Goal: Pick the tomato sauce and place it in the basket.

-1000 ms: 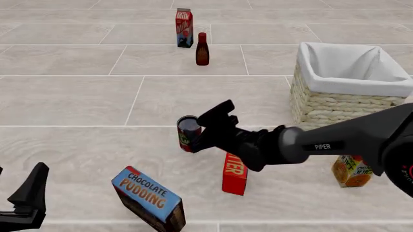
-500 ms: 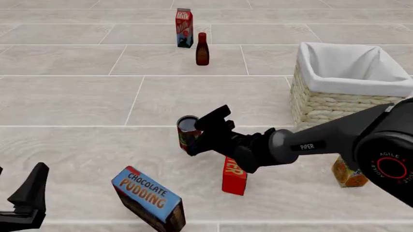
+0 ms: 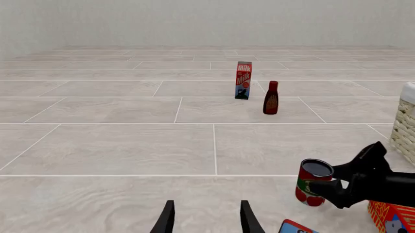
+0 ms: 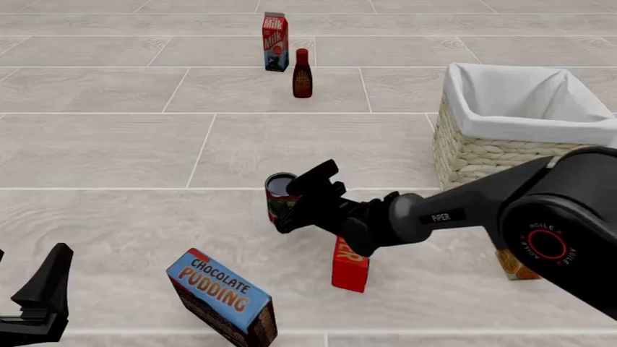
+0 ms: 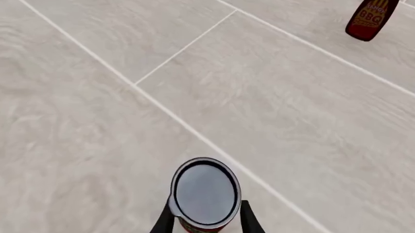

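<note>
Right wrist view: right gripper (image 5: pixel 203 221) fingers sit either side of the tomato sauce (image 5: pixel 205 193), spread about can-width; firm grip or not, can't tell. Can stands upright on the floor (image 4: pixel 115 144), left of the basket (image 4: pixel 511 137). Left gripper (image 3: pixel 206 219) fingers parted, holding nothing. Floor is pale wood-look tile, plain light wall behind

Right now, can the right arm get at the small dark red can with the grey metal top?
Probably yes: the right gripper already has its fingers on either side of the tomato sauce can, with nothing between them.
</note>
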You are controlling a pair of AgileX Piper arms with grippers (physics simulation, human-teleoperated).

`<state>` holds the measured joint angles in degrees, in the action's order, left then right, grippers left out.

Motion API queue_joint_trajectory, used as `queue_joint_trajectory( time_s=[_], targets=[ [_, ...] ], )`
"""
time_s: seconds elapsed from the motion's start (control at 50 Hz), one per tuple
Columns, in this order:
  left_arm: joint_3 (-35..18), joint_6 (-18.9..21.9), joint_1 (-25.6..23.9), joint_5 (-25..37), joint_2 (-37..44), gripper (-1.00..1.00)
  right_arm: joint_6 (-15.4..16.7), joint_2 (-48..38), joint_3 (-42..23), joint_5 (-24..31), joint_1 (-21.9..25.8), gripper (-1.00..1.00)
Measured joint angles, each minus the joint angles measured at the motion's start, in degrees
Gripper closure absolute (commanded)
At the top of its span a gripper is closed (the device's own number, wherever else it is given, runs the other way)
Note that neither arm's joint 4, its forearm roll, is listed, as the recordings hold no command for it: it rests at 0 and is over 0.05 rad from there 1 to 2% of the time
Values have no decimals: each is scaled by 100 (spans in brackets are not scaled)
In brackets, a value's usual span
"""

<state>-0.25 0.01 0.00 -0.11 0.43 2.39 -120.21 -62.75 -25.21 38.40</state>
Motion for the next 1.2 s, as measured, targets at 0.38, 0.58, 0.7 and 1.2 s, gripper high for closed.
queue_joint_trajectory(
  time_s=[0.38,0.58,0.7,1.2],
  targets=[
    [0,0,0,0,0,-100,78,-51,-145,42,-45,100],
    [0,0,0,0,0,-100,157,69,-140,119,-59,100],
    [0,0,0,0,0,-100,209,209,-129,199,-60,100],
    [0,0,0,0,0,-100,462,886,-167,684,-144,100]
  ],
)
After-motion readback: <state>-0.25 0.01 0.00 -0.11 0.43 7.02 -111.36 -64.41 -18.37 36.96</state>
